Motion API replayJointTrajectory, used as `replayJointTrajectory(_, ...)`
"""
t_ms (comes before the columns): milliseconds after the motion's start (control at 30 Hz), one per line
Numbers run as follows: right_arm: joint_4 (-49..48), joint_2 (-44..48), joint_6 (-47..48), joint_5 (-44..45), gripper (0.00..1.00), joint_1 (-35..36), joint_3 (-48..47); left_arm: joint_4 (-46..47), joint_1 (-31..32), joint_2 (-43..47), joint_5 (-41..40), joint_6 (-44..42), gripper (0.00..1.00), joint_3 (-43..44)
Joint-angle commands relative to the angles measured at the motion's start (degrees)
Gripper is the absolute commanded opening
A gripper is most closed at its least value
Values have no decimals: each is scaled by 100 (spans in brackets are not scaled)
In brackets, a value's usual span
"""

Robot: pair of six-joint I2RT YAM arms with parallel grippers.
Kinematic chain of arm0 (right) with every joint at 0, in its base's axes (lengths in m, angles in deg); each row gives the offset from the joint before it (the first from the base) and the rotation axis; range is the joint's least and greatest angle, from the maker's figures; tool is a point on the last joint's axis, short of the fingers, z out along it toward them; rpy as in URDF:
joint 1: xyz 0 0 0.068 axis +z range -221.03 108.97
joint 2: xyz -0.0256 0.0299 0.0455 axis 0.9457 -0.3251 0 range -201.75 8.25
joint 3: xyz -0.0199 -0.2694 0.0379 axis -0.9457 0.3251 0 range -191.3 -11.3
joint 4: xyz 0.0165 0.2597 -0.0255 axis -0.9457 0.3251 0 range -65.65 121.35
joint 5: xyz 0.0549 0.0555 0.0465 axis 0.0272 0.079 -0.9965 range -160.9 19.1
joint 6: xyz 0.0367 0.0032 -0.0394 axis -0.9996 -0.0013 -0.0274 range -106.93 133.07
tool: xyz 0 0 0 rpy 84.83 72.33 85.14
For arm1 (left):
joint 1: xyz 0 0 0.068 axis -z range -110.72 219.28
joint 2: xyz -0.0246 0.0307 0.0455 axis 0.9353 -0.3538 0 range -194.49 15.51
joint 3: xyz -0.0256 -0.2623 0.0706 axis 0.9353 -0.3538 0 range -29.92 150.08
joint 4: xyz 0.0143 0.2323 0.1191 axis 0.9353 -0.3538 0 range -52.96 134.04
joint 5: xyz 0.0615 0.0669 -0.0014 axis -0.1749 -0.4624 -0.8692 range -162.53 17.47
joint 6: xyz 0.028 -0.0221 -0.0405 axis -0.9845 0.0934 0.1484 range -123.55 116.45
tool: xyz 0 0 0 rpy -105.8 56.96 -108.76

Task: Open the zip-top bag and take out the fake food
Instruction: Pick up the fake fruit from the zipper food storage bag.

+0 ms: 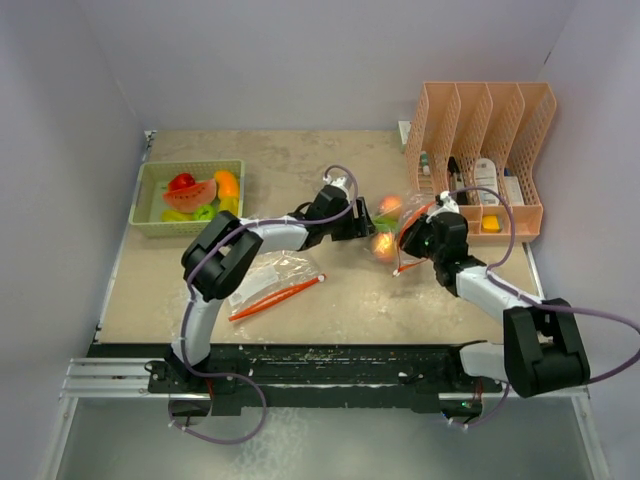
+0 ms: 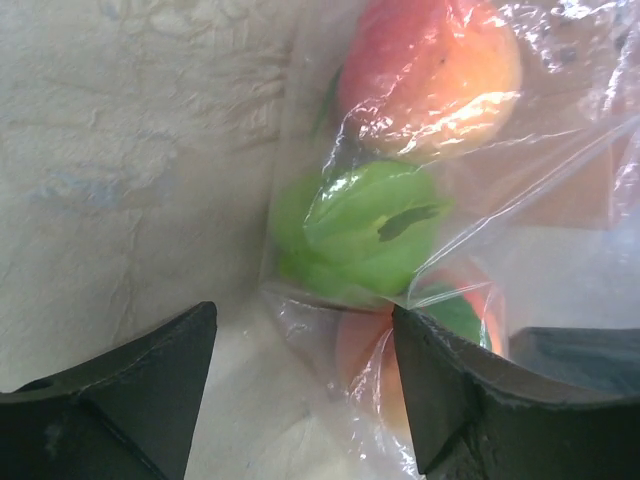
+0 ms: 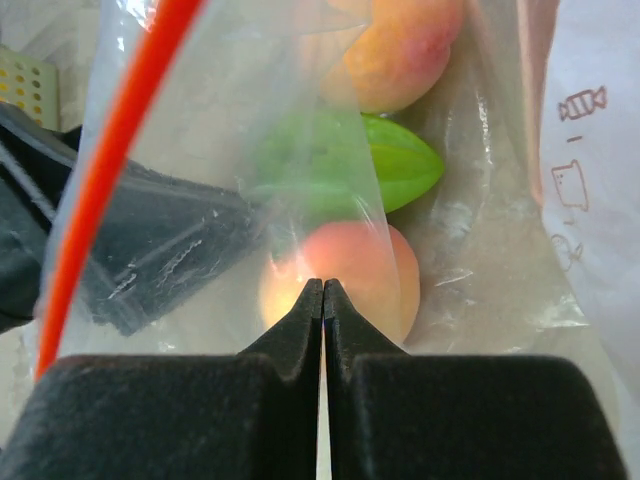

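The clear zip-top bag lies at mid-table between my two grippers. Inside it the fake food shows as a peach, a green fruit and a second peach. My right gripper is shut, pinching the bag's film near its orange zip strip. My left gripper is open at the bag's other side, with loose film and a peach piece between its fingers. The green fruit and a peach lie just beyond them. From above, the left gripper and right gripper flank the bag.
A green basket at the back left holds more toy fruit. A second flat bag with an orange strip lies in front of the left arm. A peach file organizer with white bottles stands at the back right.
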Motion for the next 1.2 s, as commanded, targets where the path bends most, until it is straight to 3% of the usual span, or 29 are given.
replayJointTrajectory(0,-476,-289,103,65,0,-44,139,666,13,-288,499,435,71,-29)
replayJointTrajectory(167,-451,-287,205,151,0,-71,187,952,11,-442,699,665,41,5)
replayJointTrajectory(300,-287,-209,279,170,0,-80,105,1435,10,-541,1029,932,2,-13)
replayJointTrajectory(467,-70,67,344,288,0,-105,123,1900,-5,-390,1193,1079,0,-231)
replayJointTrajectory(900,530,949,416,376,0,-177,24,1756,-617,1121,1224,675,0,-1108)
replayJointTrajectory(1167,-679,124,64,-671,18,-191,284,1498,-532,1744,1321,411,0,-1125)
